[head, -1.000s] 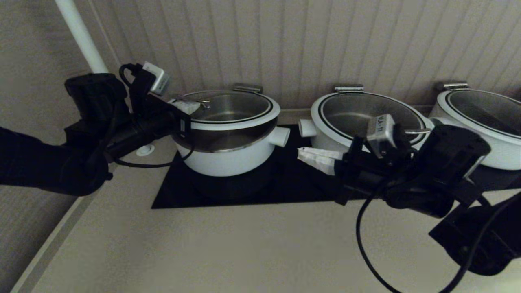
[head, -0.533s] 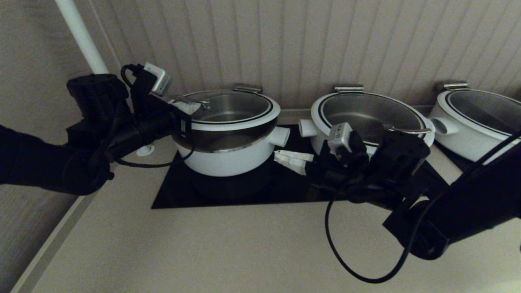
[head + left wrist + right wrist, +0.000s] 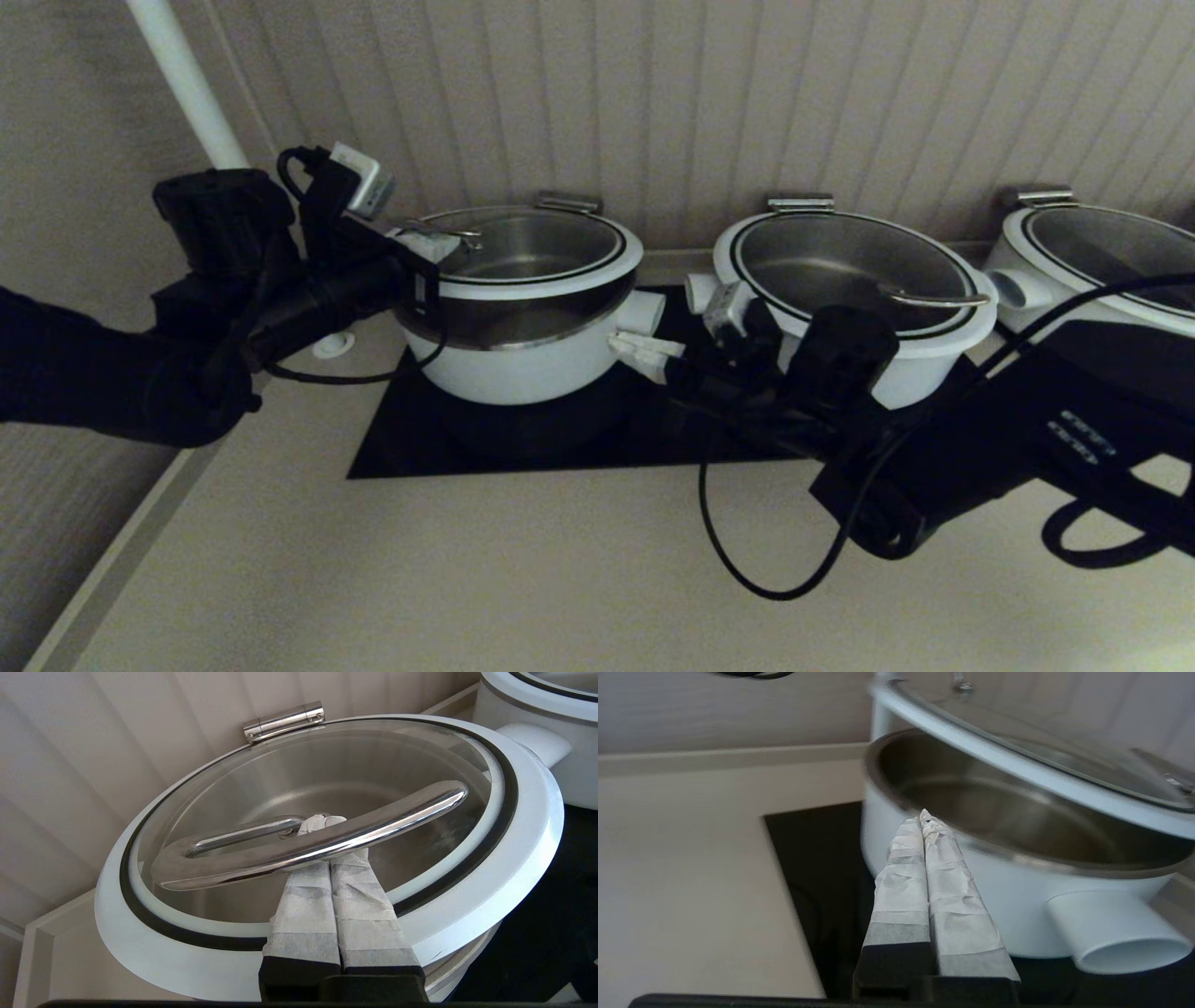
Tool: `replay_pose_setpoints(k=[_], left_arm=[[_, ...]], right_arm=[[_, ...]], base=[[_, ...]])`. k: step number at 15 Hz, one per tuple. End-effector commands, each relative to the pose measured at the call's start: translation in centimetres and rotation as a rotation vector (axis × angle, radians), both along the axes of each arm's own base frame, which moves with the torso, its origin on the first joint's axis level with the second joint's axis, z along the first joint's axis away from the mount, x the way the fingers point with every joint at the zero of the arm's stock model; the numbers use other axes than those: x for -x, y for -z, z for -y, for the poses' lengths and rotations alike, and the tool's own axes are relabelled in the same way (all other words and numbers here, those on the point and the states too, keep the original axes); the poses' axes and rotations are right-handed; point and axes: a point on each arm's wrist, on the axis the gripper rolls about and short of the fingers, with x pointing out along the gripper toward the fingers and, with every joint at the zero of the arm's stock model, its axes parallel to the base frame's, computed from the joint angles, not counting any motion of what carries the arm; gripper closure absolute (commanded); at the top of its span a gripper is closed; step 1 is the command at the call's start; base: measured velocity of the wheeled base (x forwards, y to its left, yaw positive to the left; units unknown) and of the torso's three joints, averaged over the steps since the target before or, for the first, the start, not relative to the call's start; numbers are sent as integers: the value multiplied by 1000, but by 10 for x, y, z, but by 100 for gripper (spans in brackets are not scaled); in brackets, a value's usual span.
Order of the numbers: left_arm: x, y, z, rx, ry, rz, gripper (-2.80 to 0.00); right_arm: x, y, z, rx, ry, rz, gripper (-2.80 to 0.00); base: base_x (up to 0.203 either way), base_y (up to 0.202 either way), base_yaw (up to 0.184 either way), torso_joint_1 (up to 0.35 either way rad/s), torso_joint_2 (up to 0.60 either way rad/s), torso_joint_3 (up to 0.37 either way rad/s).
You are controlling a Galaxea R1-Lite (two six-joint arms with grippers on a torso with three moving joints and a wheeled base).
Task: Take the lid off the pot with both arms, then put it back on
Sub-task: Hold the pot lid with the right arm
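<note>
The pot (image 3: 513, 369) stands at the left of the black cooktop (image 3: 411, 439). The lid (image 3: 560, 280) is held above it, tilted, its front edge raised off the pot's steel rim. My left gripper (image 3: 434, 245) is shut, its taped fingers slid under the lid's arched steel handle (image 3: 327, 842) with the tips (image 3: 322, 822) past it. My right gripper (image 3: 618, 343) is shut and empty, beside the pot's right side handle (image 3: 642, 313). In the right wrist view its tips (image 3: 924, 814) sit just below the pot's rim, under the raised lid (image 3: 1017, 760).
Two twin white pots with lids stand to the right, one in the middle (image 3: 840, 271) and one at the far right (image 3: 1102, 271). A ribbed wall runs close behind. A white pole (image 3: 187, 84) rises at the left. The right arm's cable (image 3: 747, 569) hangs over the beige counter.
My right arm has swung left across the cooktop, bringing its shut fingers from in front of the middle pot to the left pot's side. The left gripper and lid have held still.
</note>
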Motion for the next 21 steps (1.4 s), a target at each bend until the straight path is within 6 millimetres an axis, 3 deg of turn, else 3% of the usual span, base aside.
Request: replay_pose_setpoints(k=[1, 21], left_arm=[[2, -4, 0, 1, 1, 17, 0], [10, -14, -1, 4, -5, 46, 0]], right_arm=[[-10, 3, -5, -13, 8, 10, 0], [-58, -6, -30, -66, 30, 40, 0]], base=[[0, 0, 0, 0, 0, 0], [0, 0, 0, 0, 0, 0]])
